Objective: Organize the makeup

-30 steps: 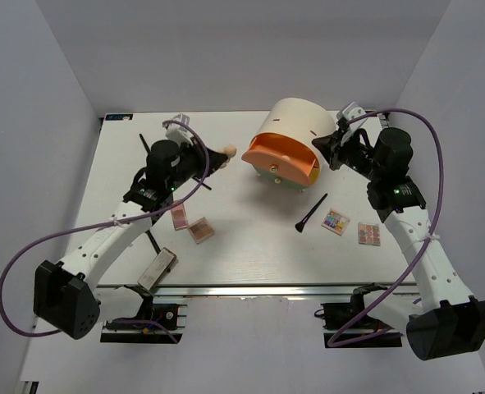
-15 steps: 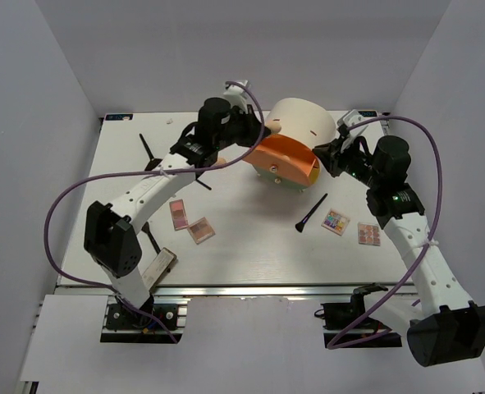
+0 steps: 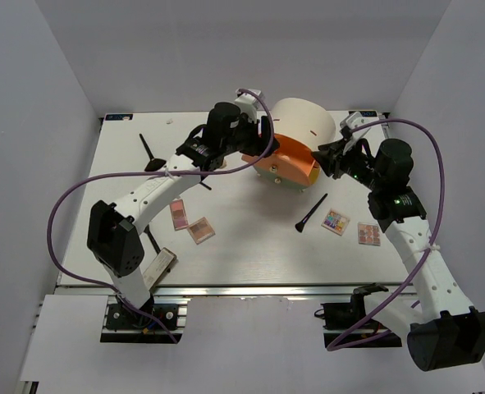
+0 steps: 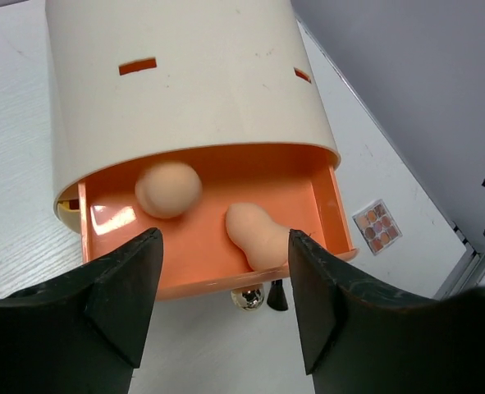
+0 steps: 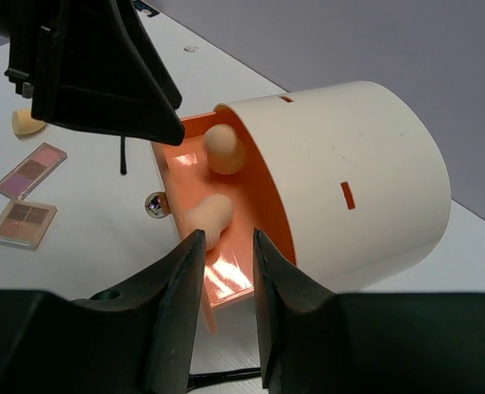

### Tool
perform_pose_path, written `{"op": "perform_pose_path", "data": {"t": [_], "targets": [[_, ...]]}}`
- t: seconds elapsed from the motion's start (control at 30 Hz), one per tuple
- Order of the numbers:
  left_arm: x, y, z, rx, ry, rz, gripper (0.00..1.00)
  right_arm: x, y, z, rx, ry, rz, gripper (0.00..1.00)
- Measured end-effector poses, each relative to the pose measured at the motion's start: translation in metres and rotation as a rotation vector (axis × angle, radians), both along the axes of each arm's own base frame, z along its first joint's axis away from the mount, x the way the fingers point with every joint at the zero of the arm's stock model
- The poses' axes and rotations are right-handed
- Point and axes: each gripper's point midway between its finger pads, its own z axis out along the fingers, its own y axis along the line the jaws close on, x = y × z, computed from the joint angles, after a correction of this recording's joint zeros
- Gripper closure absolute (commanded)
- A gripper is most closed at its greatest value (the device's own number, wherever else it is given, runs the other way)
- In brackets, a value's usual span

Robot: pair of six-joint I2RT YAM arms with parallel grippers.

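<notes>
Two peach sponges lie in the pulled-out orange drawer: a round sponge at the back and a gourd-shaped sponge near the front. My left gripper hovers open just above the drawer front, holding nothing. My right gripper stands open at the drawer's right end, its fingers empty. A third sponge sits on the table. Two pink-brown palettes lie left of centre. A multicoloured palette and another palette lie on the right beside a black brush.
The cream cylindrical drawer unit stands at the back centre with a silver knob on its open drawer. A silvery compact lies near the front left edge. Another thin brush lies at the back left.
My left arm has swung right from the table's left side to over the drawer and opened, leaving the round sponge in the drawer. My right gripper's jaws have parted.
</notes>
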Motion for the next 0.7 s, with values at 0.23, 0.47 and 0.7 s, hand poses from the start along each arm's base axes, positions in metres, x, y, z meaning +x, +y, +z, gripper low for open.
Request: {"op": "perform_pose_path", "data": {"t": [0.23,0.47,0.7], "targets": [[0.013,0.002,0.049,-0.072,-0.063,0.077,0.92,-0.014,0.014,0.000,-0.033,-0.036,0.129,0.57],[-0.009,0.068,0.077,-0.164,-0.008,0.299,0.98,-0.059,0.062,-0.027,-0.141,-0.023,0.459,0.70],[-0.082,0.259,-0.008,-0.322,0.297,0.859,0.31,-0.112,0.116,-0.074,-0.228,0.096,0.706,0.54]]}}
